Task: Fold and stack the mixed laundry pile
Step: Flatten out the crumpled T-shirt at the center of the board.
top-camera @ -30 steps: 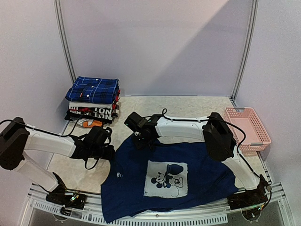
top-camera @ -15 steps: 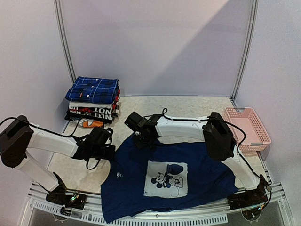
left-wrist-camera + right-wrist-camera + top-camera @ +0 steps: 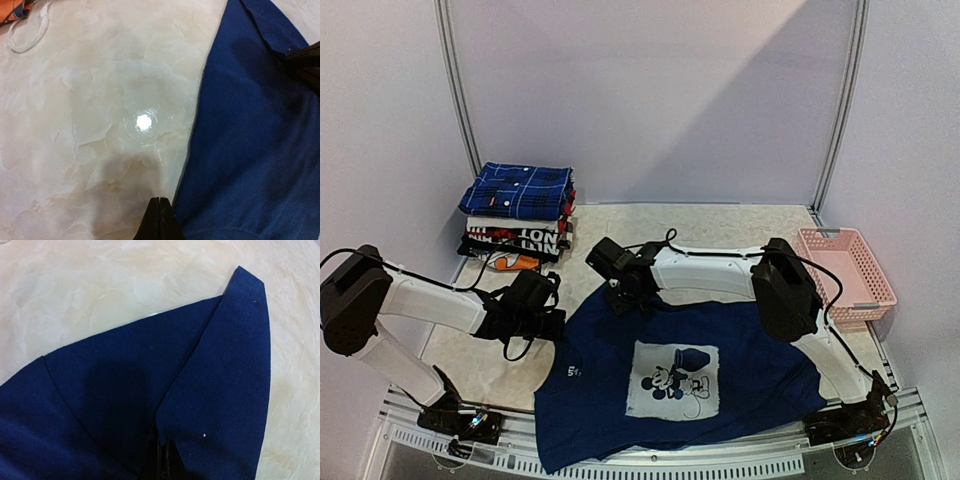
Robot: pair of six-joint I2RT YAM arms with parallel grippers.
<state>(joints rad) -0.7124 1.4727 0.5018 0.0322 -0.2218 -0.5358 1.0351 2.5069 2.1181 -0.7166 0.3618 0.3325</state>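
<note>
My right gripper (image 3: 162, 460) is pinched shut on a folded-over sleeve corner of the navy T-shirt (image 3: 125, 390), which spreads out beneath both my tools. My left gripper (image 3: 160, 220) is closed right at the shirt's side edge, and I cannot tell whether any cloth is between its tips. If the left has nipped only bare table (image 3: 90, 125), lifting would raise one side alone and bunch the fold; the plaid shirt (image 3: 518, 190) lies well off, atop the stack (image 3: 515, 240).
</note>
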